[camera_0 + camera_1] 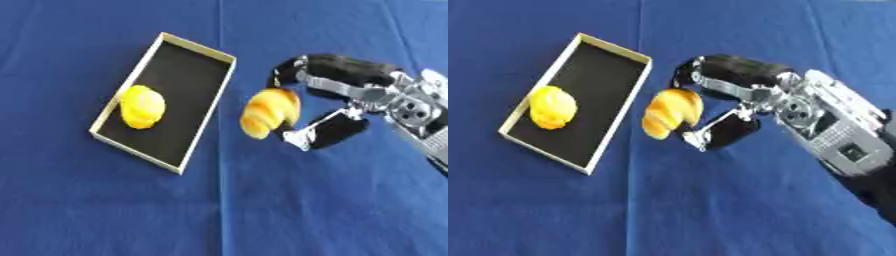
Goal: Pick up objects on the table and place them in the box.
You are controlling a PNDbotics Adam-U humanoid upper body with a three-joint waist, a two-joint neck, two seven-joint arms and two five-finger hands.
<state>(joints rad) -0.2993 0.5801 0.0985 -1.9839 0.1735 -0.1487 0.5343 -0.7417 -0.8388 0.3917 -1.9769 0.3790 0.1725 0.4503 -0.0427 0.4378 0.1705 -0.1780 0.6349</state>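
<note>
A shallow box [204,52] with a pale rim and black inside lies tilted on the blue cloth, left of centre. Inside it, near its lower left wall, sits a yellow lumpy piece of food [142,106]. Just right of the box's long right wall is an orange-yellow croissant [270,112]. My right hand [737,100] comes in from the right, fingers curled over the croissant's top and thumb under its lower end, pinching it. Whether the croissant touches the cloth I cannot tell. My left hand shows in neither view.
A blue cloth [262,210] covers the whole table, with a faint crease running down the middle. My right forearm [842,145], silver and black, stretches toward the lower right corner.
</note>
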